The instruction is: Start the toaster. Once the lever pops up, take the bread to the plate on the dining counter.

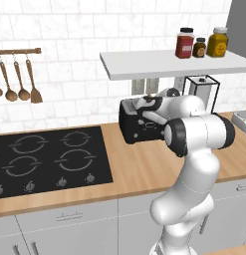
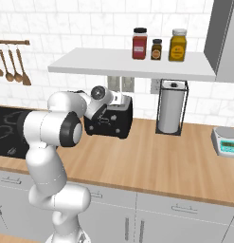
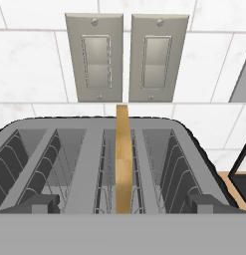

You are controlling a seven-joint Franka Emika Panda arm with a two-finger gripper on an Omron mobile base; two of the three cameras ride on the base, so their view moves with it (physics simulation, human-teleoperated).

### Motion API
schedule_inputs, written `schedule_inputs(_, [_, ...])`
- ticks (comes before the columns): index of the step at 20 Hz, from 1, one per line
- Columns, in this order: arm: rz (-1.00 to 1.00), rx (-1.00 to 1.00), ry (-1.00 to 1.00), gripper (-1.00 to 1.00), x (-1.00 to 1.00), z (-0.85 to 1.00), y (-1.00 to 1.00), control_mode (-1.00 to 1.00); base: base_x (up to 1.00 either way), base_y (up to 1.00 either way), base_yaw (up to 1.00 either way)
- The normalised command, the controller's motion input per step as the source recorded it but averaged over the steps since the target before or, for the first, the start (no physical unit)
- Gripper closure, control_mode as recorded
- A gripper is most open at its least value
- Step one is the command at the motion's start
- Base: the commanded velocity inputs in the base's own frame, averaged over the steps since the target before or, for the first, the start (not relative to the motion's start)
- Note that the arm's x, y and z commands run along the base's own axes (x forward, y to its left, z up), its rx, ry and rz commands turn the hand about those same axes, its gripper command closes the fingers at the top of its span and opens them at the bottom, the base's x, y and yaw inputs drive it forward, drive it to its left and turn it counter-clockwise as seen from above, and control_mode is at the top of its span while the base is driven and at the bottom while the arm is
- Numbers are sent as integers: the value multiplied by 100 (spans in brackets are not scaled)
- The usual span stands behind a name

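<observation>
On the narrow wood worktop, left to right:

Hob (image 1: pixel 52 159): black, set into the worktop (image 1: pixel 139 169) at far left, well apart from the work; wooden spoons (image 1: pixel 17 79) hang on the wall above it.

Toaster (image 2: pixel 119 118): black box against the tiled wall under the white shelf (image 2: pixel 132 64), with the wall switches (image 3: pixel 127 57) directly behind it.

Bread (image 3: pixel 124 159): one tan slice standing on edge in the third slot from the left, its top rising above the slot; judged to sit this way so heat reaches both faces.

Gripper (image 3: pixel 124 206): directly over the toaster top, looking down into the slots, the two dark finger tips (image 3: pixel 42 204) wide apart with the slice between them and untouched; jaws released, grasping nothing.

Arm: elbow folded high and forearm reaching forward from the base, wrist bent down above the toaster; judged a hovering pose above the slice.

Paper towel holder (image 2: pixel 171 109): just right of the toaster, clear of the arm.

Scale (image 2: pixel 226 141): at the far right of the worktop.

Lever: cannot tell its position.
</observation>
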Motion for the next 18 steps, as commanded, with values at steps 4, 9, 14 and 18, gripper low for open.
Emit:
schedule_inputs(4, [0, 0, 0, -100, 0, 0, 0, -100, 0, 0, 0])
schedule_inputs(9, [0, 0, 0, -100, 0, 0, 0, -100, 0, 0, 0])
schedule_inputs(14, [0, 0, 0, -100, 0, 0, 0, -100, 0, 0, 0])
schedule_inputs(18, [0, 0, 0, -100, 0, 0, 0, -100, 0, 0, 0])
